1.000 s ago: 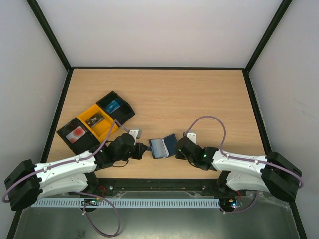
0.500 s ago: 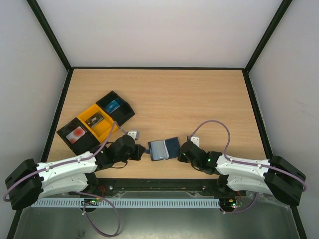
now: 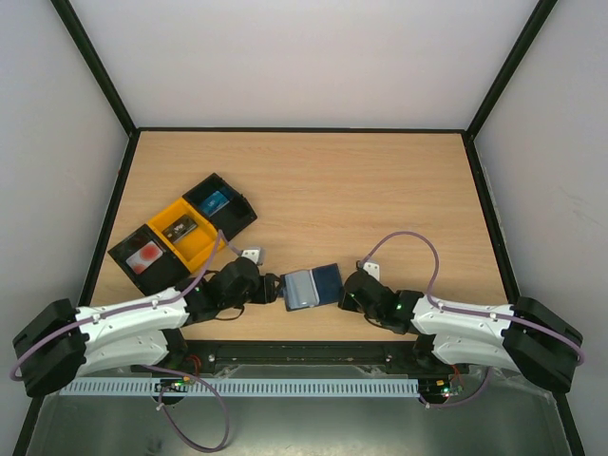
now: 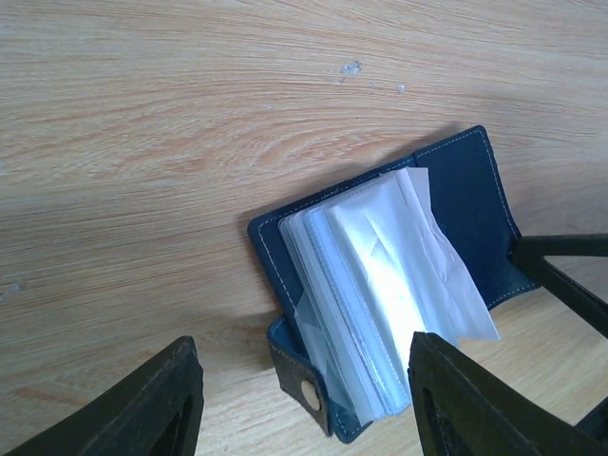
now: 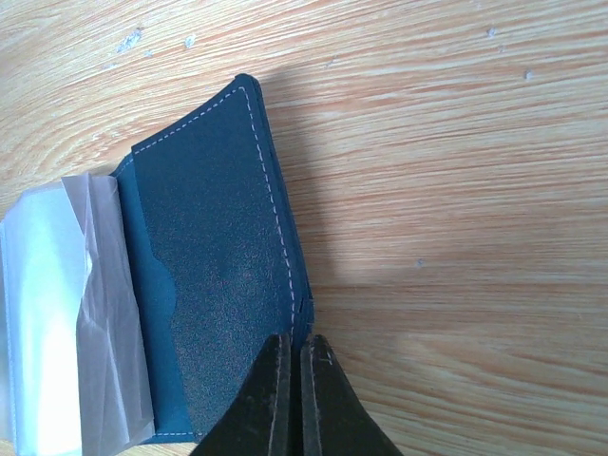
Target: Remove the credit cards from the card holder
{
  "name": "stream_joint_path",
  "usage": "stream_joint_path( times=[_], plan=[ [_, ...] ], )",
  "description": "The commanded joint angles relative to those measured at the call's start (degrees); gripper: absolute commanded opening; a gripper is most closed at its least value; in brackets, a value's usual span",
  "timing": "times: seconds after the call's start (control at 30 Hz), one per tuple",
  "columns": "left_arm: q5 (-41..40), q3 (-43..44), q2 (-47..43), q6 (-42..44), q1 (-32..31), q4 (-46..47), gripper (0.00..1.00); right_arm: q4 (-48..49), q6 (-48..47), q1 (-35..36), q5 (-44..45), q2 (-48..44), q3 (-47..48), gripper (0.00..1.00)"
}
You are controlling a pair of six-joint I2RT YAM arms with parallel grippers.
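Holder (image 3: 312, 285): laid open on the bench (image 3: 380, 190) near its front edge, between the two arms.
Sleeves (image 4: 380, 285): clear, fanned over the holder's left half; no card can be made out in them.
Tab (image 4: 304, 389): seen at the holder's end nearest the left wrist camera.
Left fingers (image 4: 166, 399): spread open, one on each side of the tab end; contact cannot be told.
Right fingers (image 5: 275, 389): closed on the stitched edge of the holder's bare navy half.
Trays (image 3: 235, 220): black, yellow, black in a row, well apart to the left; a blue card (image 3: 214, 200) is seen in the far one.
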Motion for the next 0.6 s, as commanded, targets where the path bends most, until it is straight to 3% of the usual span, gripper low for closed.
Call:
stream_joint_path(
  times=[0.0,0.57],
  plan=[
    [-1.71,-0.68,3.13,1.05,0.63,3.11,0.62,0.86,0.94,0.23,0.03,0.81,-1.30,0.02],
    [4.62,-1.07,16.51,0.32,0.64,11.71,0.51,1.14,0.89,0.19,0.03,0.46,-1.55,0.02]
  ],
)
